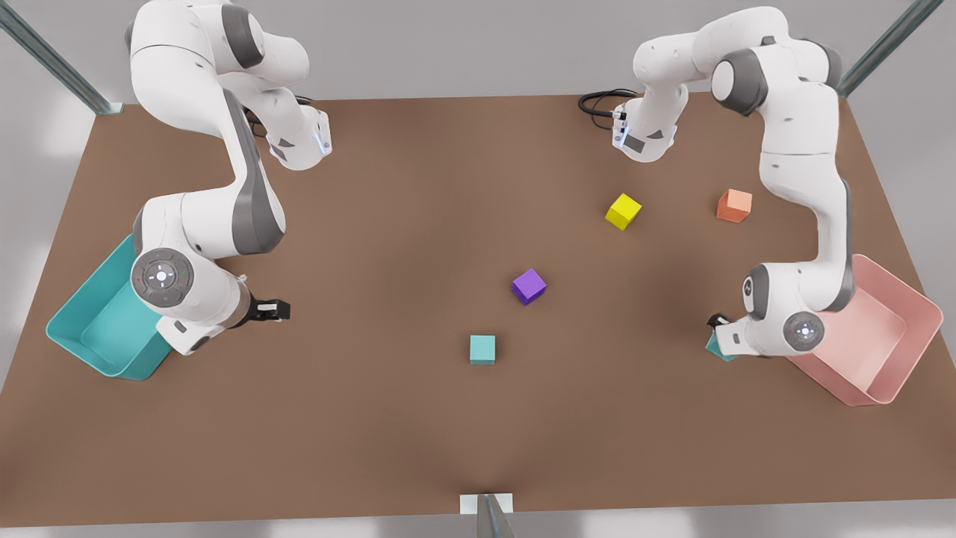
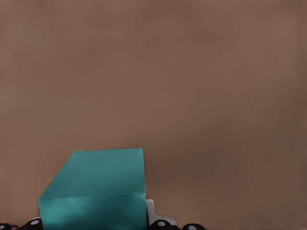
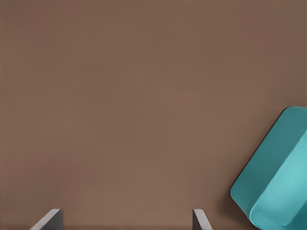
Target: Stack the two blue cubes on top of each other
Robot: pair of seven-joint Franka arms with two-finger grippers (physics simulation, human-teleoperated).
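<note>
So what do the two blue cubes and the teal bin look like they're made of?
The loose blue cube and the second blue cube by the left gripper have flat, evenly coloured matte faces with crisp edges, so plastic or painted; the render leaves it open. The teal bin by the open right gripper has thin walls and a rounded rim, likely moulded plastic.

Brown table (image 1: 388, 418) has a purple cube (image 1: 529, 286) about in the middle, a yellow cube (image 1: 623, 211) and an orange cube (image 1: 734, 205) further back, a teal bin (image 1: 82, 332) at the front view's left edge and a pink bin (image 1: 907, 340) on the right edge.
</note>
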